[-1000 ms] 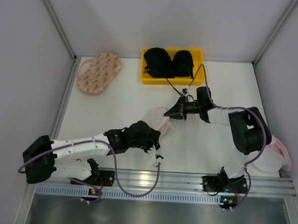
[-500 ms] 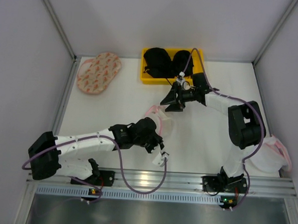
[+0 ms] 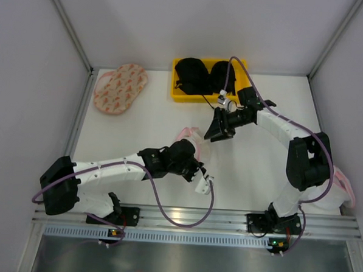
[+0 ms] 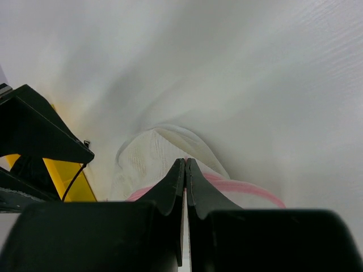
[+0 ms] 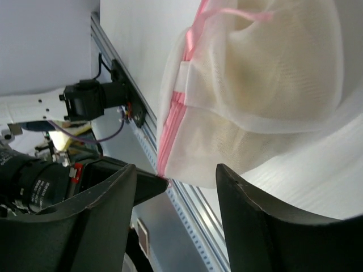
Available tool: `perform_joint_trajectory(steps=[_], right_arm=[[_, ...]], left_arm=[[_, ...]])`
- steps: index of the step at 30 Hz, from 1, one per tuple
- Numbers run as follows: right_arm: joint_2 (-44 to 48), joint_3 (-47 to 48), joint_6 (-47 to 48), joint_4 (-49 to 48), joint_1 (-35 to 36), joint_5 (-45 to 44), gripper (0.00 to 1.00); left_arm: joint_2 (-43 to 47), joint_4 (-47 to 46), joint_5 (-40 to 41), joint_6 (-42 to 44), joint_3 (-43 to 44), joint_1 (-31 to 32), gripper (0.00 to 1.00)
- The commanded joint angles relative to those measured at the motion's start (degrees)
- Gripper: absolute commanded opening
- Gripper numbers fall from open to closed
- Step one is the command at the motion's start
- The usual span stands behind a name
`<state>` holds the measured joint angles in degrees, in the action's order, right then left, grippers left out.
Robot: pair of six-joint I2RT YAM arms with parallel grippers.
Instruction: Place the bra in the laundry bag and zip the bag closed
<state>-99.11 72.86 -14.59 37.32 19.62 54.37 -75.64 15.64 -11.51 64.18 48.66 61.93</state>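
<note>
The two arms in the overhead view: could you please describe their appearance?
The left arm and right arm have white links, black joints and a looping purple cable each. The left tool and right tool are black, with tapered wedge fingers.

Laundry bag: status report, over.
Left gripper shut on pink rim of laundry bag. Right gripper open, off the bag. No bra shows through mesh. Nothing in the way.

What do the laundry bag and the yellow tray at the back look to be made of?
Laundry bag: probably fine white synthetic mesh. It is matte and translucent, with a visible weave and soft folds, and is edged by a pink zip band. Yellow tray: likely moulded plastic, given its uniform colour and rigid straight rim. Its finish is hard to judge from above.
</note>
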Motion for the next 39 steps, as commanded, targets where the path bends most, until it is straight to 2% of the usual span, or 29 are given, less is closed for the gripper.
perform_joint_trajectory(steps=[1,10,11,12,17,18,34,38,39], right_arm=[[3.22,-0.61,2.29,2.15,3.58,-0.23,0.56],[0.41,-0.62,0.52,1.61,9.56,0.21,0.59],[0.15,-0.27,0.53,1.7,10.09,0.3,0.55],[-0.38,0.61,0.27,1.7,10.26,0.47,0.45],[-3.1,5.27,-0.7,2.32,9.74,1.0,0.12],[-3.37,6.23,-0.79,2.23,9.56,1.35,0.01],[-8.73,16.34,-3.34,-0.4,5.87,-0.58,0.0],[-9.35,18.81,-3.95,-0.06,5.78,-0.05,0.0],[-9.09,19.16,-3.87,0.47,5.78,-0.14,0.05]], left_arm=[[-0.04,-2.81,-0.36,-2.57,2.4,0.12,0.0],[-0.12,-3.42,1.14,-3.27,3.01,0.03,0.0],[-0.21,-3.51,1.31,-3.8,3.28,0.03,0.0],[-0.3,-3.42,1.23,-4.59,3.63,-0.06,0.0],[0.31,-3.42,0.96,-4.85,3.19,0.03,0.0],[0.57,-3.42,1.05,-4.94,3.1,0.03,0.0],[6.29,2.73,-4.75,-12.41,0.55,1.26,0.0],[6.47,3.08,-3.09,-13.9,1.43,1.96,0.0],[6.21,3.08,-2.21,-14.52,2.48,1.96,0.0]])
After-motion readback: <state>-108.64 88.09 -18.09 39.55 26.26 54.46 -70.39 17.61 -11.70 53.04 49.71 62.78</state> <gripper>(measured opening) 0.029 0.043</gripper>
